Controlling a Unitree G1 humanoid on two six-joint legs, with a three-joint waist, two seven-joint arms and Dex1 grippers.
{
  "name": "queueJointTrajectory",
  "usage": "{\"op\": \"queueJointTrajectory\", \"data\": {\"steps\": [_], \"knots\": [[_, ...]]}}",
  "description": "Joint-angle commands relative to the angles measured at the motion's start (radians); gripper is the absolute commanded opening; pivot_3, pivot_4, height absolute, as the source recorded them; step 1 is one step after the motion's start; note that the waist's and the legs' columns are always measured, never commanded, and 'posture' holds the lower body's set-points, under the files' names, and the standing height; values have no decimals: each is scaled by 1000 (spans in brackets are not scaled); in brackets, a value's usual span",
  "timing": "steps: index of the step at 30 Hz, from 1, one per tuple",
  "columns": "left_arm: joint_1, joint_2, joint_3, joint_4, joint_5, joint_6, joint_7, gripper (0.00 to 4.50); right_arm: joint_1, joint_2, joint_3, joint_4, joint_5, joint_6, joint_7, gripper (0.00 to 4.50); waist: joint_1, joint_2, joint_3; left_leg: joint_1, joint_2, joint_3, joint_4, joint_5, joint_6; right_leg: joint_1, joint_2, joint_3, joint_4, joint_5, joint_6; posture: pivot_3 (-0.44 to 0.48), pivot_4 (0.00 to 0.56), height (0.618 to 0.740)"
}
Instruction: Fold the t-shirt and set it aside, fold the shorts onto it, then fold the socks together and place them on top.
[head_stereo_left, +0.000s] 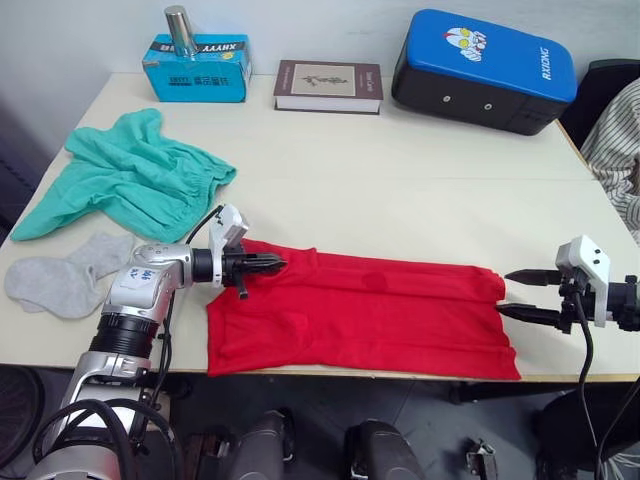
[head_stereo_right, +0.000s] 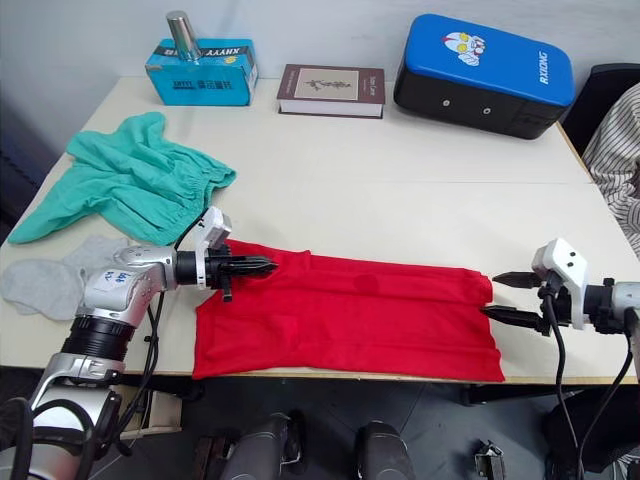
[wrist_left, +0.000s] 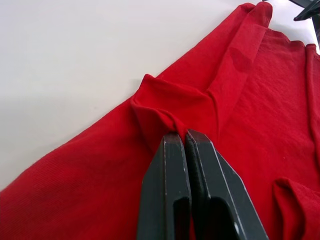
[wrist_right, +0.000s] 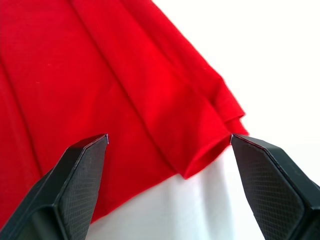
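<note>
Your left gripper (head_stereo_left: 268, 265) pinches only a small t-shirt (head_stereo_left: 380, 315) fold; your right gripper (head_stereo_left: 512, 294) gapes ungripped beside its hem, risking slippage.

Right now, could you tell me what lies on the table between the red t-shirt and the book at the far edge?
Nothing: in the left eye view, bare table runs from the t-shirt to the book.

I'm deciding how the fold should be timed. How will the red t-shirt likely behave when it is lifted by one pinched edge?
The t-shirt will likely sag and drape: it already bunches into a soft ridge where the left gripper is shut on it. It looks thin and light, lying flat in loose creases. The far end near the open right gripper would probably drag along the table rather than lift stiffly.
</note>
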Motion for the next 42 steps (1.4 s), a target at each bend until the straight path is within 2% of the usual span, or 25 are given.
{"op": "queueJointTrajectory", "data": {"steps": [1,17,20,27,29,30,38,42], "knots": [[3,-1,8,-21,1,-15,-9,0,0,-8,-23,-40,18,18,3,3936,-1,0,0,0,0,0,0,0,0,0,0,0,0,0,0,0,150,740],[7,1,9,-23,7,-14,-16,0,-94,51,45,46,-36,-23,-4,3936,0,0,0,0,0,0,0,0,0,0,0,0,-1,0,0,0,150,740],[11,4,13,-27,5,-13,-16,0,-97,51,36,40,-20,-7,12,3351,0,0,0,0,0,0,0,0,0,0,0,0,-1,0,0,0,150,740],[35,18,24,-67,-11,-55,-60,0,-96,53,11,51,-16,-48,8,870,-1,0,0,0,0,0,-1,0,0,0,0,0,-1,0,0,0,150,740],[52,26,26,-87,-10,-105,-90,0,-84,53,3,51,-15,-70,6,209,-1,0,0,0,0,0,-1,0,0,0,0,0,-1,0,0,0,150,740],[63,29,30,-95,-9,-133,-101,0,-75,54,-3,48,-15,-87,5,34,-1,0,0,0,0,0,-1,0,0,0,0,0,-2,0,0,0,150,740],[150,49,70,-89,27,-448,-142,0,42,90,-90,0,3,-258,-50,34,0,0,0,0,0,0,-3,0,0,1,0,0,-5,0,0,0,150,740],[222,72,80,-65,59,-700,-197,0,164,126,-136,-77,3,-351,-94,34,0,0,0,0,0,0,-4,0,0,1,0,-1,-7,0,0,0,150,740]]}}
